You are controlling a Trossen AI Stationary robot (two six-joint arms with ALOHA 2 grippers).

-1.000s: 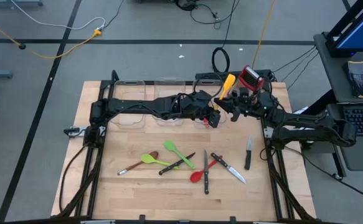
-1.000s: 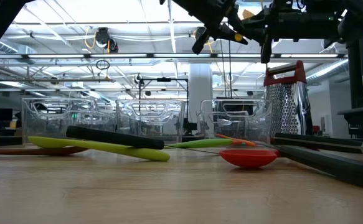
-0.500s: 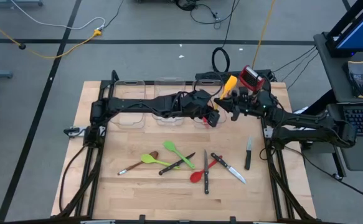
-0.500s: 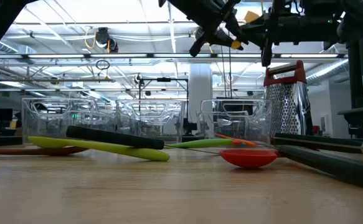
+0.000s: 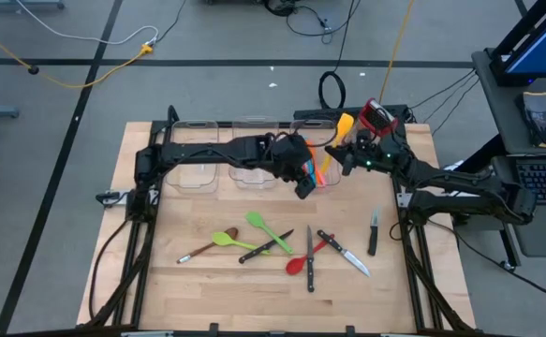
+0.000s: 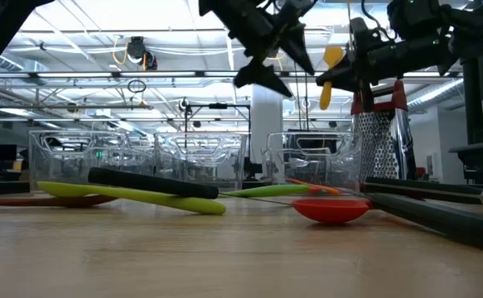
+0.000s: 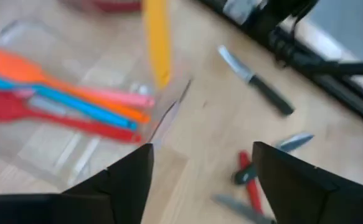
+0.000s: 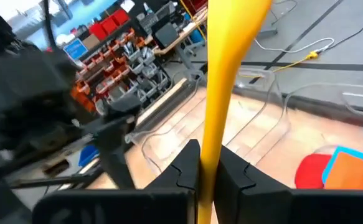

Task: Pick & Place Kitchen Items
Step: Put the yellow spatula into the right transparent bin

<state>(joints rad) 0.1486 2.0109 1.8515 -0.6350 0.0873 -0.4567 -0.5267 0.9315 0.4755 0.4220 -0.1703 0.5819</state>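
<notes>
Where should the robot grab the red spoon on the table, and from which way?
Probably by the handle of the red spoon, coming straight down from above. It lies flat on the table, and its bowl is wide and rounded, while the handle is slim enough for two fingers. A steel knife lies across the handle, so the short bare stretch just beside the bowl looks like the safest spot.

Wooden table (image 5: pixel 160 290) bears utensils (image 5: pixel 254 239), knives (image 5: pixel 373 230), bins (image 5: pixel 198 154), grater (image 5: pixel 377 116).

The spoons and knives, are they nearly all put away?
About halfway. Orange, blue, pink and red utensils already lie in one bin. The right gripper holds a yellow spatula above the bins; the left gripper is open and empty. Green spoons, a red spoon and knives wait on the table.
</notes>
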